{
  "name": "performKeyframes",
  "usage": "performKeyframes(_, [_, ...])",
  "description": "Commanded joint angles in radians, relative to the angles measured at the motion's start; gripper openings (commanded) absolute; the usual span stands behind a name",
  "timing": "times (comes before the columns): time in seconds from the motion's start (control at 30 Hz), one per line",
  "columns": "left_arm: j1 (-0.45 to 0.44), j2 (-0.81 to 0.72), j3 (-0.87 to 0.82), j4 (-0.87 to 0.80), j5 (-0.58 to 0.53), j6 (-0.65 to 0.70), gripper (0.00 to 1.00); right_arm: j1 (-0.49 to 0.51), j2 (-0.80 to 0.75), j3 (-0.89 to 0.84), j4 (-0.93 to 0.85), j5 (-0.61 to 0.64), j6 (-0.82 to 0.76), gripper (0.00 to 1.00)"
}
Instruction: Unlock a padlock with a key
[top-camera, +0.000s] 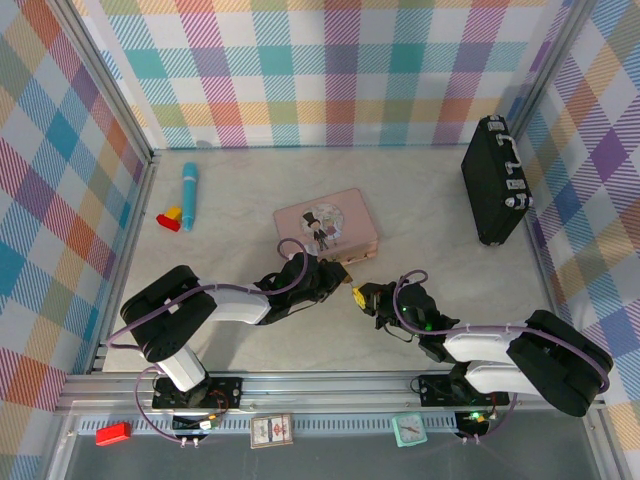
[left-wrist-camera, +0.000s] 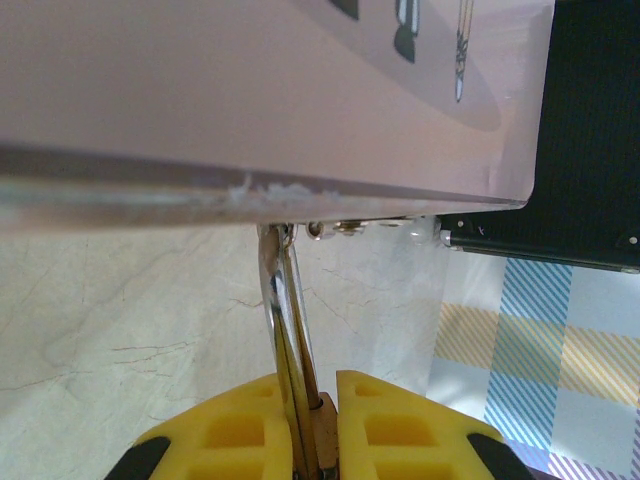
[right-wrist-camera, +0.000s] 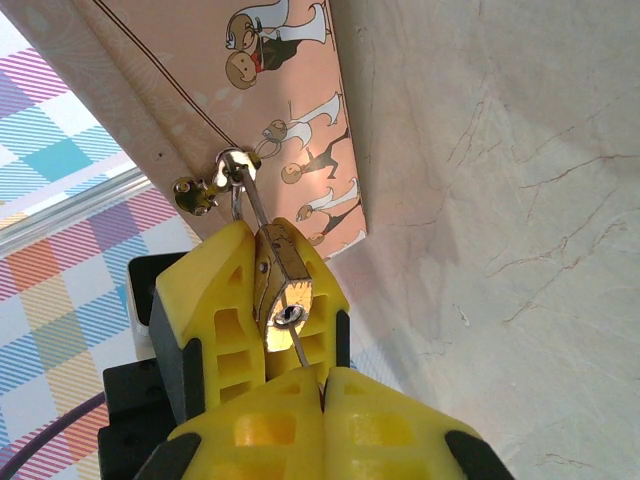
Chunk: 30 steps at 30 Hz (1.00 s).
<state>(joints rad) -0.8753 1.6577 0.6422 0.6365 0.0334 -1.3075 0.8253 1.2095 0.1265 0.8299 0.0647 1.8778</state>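
Note:
The pink tin (top-camera: 325, 222) lies mid-table. From its hasp (right-wrist-camera: 228, 168) hangs the small brass padlock (right-wrist-camera: 285, 288) by a thin silver shackle (left-wrist-camera: 283, 320). My left gripper (left-wrist-camera: 312, 388) is shut on the padlock's brass body, just below the tin's front edge (left-wrist-camera: 250, 190). In the right wrist view its yellow fingers (right-wrist-camera: 215, 295) flank the lock. My right gripper (right-wrist-camera: 325, 372) is shut on the key (right-wrist-camera: 301, 350). The thin shaft runs up into the keyhole on the lock's underside, and the key's head is hidden between the pads. From above, the left gripper (top-camera: 338, 272) and right gripper (top-camera: 360, 297) meet at the tin's near right corner.
A black case (top-camera: 495, 180) stands upright at the back right. At the back left lie a blue pen-like tube (top-camera: 189, 190) and a red and yellow piece (top-camera: 170, 218). Checked walls close in the table (top-camera: 420, 200) on three sides.

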Motion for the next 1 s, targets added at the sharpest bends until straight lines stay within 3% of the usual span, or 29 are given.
performKeyframes(0.0, [-0.010,-0.030,-0.006,0.136,-0.016,-0.085,0.00,0.006,0.011,0.025,0.035,0.016,0.003,0.00])
performKeyframes(0.97, [-0.063,-0.008,-0.029,0.229,-0.052,-0.098,0.00,0.004,0.009,0.030,0.044,0.012,0.004,0.00])
